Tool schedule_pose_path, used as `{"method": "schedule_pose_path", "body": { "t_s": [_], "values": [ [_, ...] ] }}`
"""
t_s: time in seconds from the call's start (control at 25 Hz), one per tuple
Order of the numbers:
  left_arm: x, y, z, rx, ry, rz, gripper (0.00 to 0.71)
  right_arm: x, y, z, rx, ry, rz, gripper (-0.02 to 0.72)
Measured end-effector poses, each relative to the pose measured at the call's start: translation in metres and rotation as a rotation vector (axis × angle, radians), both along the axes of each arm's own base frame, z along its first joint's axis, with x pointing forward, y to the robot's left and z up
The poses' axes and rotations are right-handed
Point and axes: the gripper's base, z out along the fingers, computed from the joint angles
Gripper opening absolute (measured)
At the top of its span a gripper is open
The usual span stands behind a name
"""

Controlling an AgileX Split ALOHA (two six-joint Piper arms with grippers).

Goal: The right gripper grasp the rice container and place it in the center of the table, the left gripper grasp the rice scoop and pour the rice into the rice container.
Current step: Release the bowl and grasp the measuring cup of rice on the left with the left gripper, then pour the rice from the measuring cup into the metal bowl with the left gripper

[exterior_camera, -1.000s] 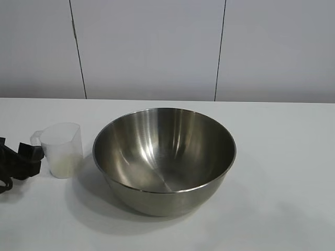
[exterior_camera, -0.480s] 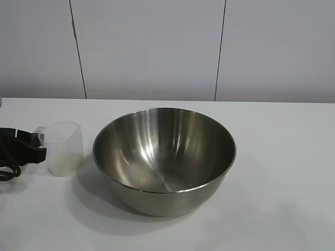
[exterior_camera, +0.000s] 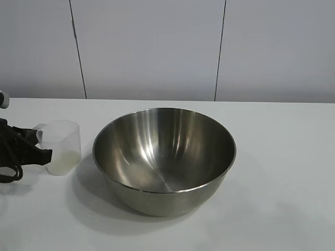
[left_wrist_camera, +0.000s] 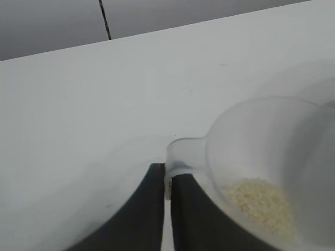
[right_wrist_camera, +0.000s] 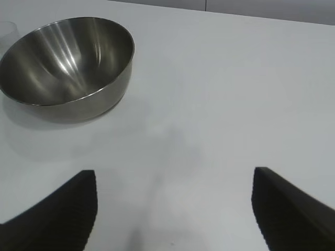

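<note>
The stainless-steel rice container (exterior_camera: 164, 159) sits at the centre of the white table (exterior_camera: 282, 172), empty as far as its inside shows. At the left edge of the exterior frame the left gripper (exterior_camera: 44, 153) has its two black fingers nearly together, pinched on the tab handle of the rice scoop (exterior_camera: 60, 146); the wrist view shows that handle caught between them. The clear cup seems lifted just off the table, though I cannot be sure. A small heap of rice (left_wrist_camera: 259, 201) lies in its bottom.

The right gripper (right_wrist_camera: 172, 209) hangs wide open and empty, well away from the bowl, low in its own wrist frame.

The main risk is the grip: a thin handle held at its tip could twist when the cup tilts, so grains may fall short of the bowl's near rim or the cup may slip. The cup's rim could also knock the bowl.

Most of the left arm is cut off, and the right arm is absent from the exterior view.
</note>
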Motion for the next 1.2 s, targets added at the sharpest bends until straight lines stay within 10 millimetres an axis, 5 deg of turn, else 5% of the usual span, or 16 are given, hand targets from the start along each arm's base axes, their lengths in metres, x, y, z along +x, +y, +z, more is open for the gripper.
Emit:
{"method": "schedule_pose_path", "body": {
  "t_s": [0.48, 0.76, 0.96, 1.2],
  "values": [
    [-0.001, -0.005, 0.002, -0.008, -0.003, -0.057, 0.013, 0.000, 0.000, 0.000, 0.000, 0.000, 0.000, 0.557],
    [0.002, -0.006, 0.023, -0.044, -0.066, -0.050, 0.013, 0.000, 0.000, 0.000, 0.000, 0.000, 0.000, 0.557],
    [0.003, -0.006, 0.043, -0.059, -0.132, -0.053, 0.013, 0.000, 0.000, 0.000, 0.000, 0.000, 0.000, 0.557],
    [0.011, -0.017, 0.093, 0.015, -0.230, -0.185, 0.013, 0.000, 0.000, 0.000, 0.000, 0.001, 0.000, 0.557]
  ]
}}
